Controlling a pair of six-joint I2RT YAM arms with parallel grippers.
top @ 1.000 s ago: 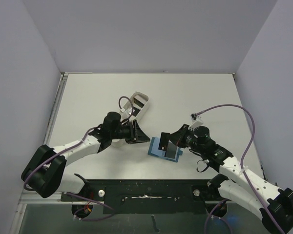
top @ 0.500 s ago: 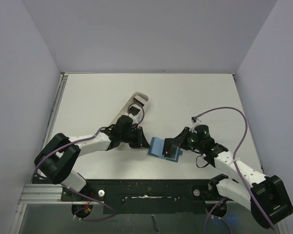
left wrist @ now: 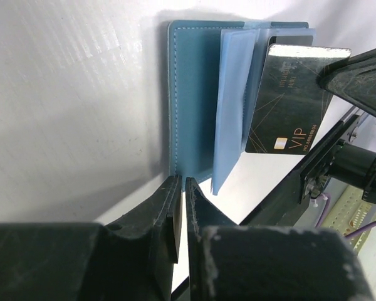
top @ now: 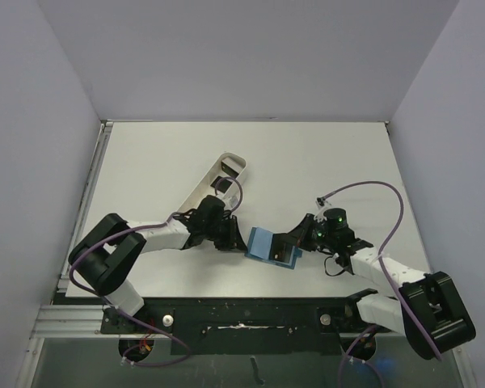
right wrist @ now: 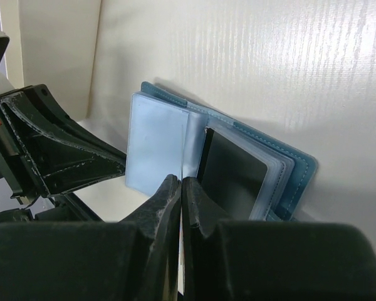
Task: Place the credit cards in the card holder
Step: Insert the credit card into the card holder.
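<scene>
Top view: card holder [top: 261, 242] lies open at frame centre, left gripper [top: 237, 236] at its left edge, right gripper [top: 294, 242] at its right by a dark credit card [top: 284, 253]. I'd hold the left side down and push the card straight along the pocket, flat, no twist. Left wrist: jaws at a thin slit, bottom centre, tips at the teal cover's edge; can't tell if they nip it. Right wrist: jaws clenched, a card seen edge-on between them, tips just beside the other card's lower-left corner; can't tell how far the card is in.
</scene>
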